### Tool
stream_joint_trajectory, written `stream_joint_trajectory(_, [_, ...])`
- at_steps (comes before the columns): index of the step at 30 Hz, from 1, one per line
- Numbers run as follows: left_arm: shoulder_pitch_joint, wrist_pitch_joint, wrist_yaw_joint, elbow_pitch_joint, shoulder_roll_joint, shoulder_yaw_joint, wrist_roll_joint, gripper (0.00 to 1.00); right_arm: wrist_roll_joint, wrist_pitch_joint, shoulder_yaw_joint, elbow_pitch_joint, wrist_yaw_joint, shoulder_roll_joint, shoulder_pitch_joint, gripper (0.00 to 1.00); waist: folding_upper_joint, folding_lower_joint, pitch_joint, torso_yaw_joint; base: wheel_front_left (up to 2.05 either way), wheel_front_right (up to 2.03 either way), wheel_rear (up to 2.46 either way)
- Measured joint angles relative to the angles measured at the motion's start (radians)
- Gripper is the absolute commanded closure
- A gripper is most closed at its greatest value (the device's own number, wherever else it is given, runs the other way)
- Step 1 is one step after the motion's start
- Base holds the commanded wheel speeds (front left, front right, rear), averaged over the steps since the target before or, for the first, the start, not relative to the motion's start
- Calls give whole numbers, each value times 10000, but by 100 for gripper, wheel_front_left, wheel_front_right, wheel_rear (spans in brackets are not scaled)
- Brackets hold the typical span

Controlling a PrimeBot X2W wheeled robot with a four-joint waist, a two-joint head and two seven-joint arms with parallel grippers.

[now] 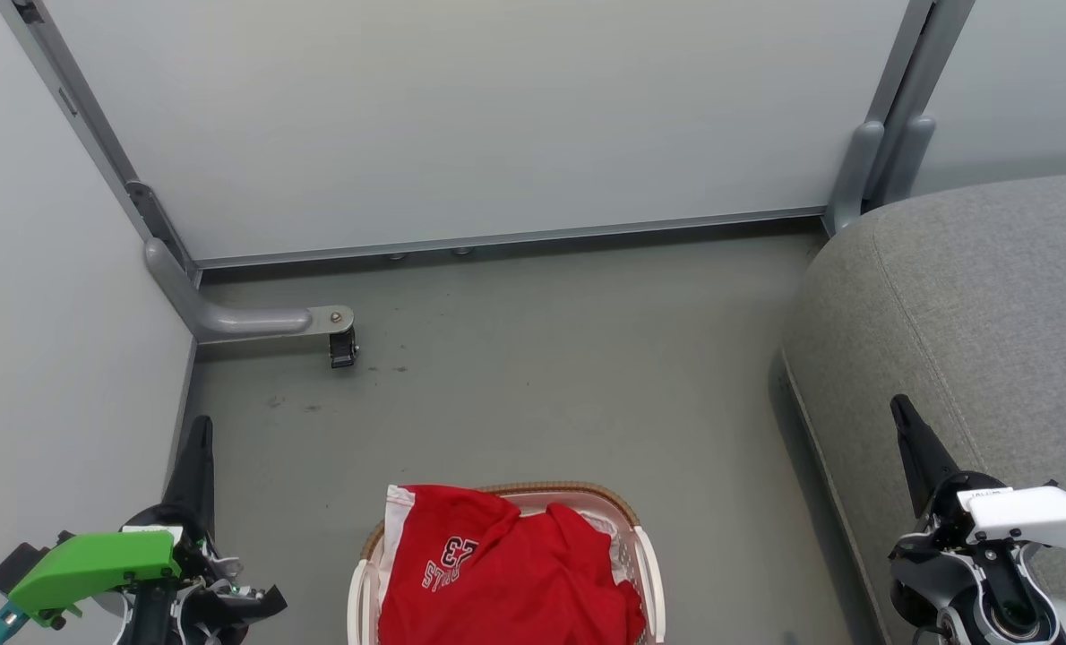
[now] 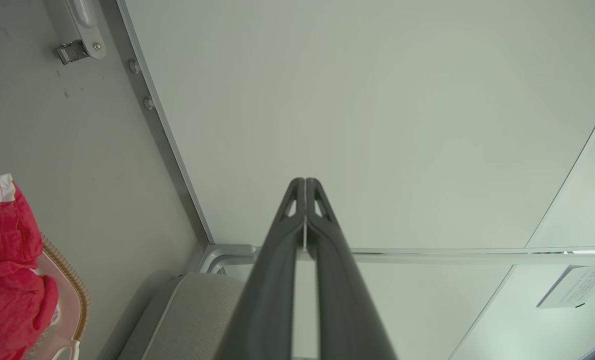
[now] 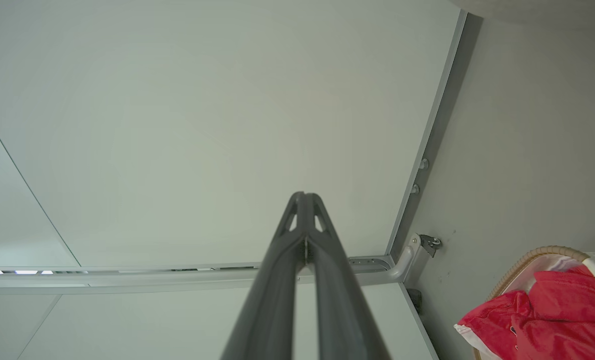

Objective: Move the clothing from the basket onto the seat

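L hand point(image 1: 198, 452) & R hand point(image 1: 915, 448) both pinched closed w/ nothing in them, touching nothing, either side of the basket point(image 1: 649, 560) on the floor point(image 1: 542, 358), red clothing point(image 1: 506, 573) heaped inside it btwn them, seat point(image 1: 972, 296) at the R hand's side.

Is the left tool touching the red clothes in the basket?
Apart. The head view shows the left tool off to the side, with bare floor between it and the red clothes in the basket.
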Motion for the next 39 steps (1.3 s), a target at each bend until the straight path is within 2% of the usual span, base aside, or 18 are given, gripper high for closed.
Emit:
stream_joint_trajectory(10, [0,0,0,0,0,0,0,100,0,0,0,0,0,0,0,100,0,0,0,0,0,0,0])
stream_joint_trajectory(11, [10,-4,0,38,-8,-2,0,0,-2,0,2,42,0,13,3,0,0,0,0,0,0,0,0])
stream_joint_trajectory(22, [319,-351,0,447,-61,-136,219,0,-410,-326,316,313,-4,46,236,0,0,0,19,2,0,0,0])
stream_joint_trajectory(30, [311,-734,0,479,36,-178,1551,0,-1818,-721,454,299,-4,-50,195,0,0,0,84,11,0,0,0])
stream_joint_trajectory(39, [274,-1104,0,481,92,-180,3526,0,-3597,-1097,616,249,-4,-69,60,0,0,0,152,33,0,0,0])
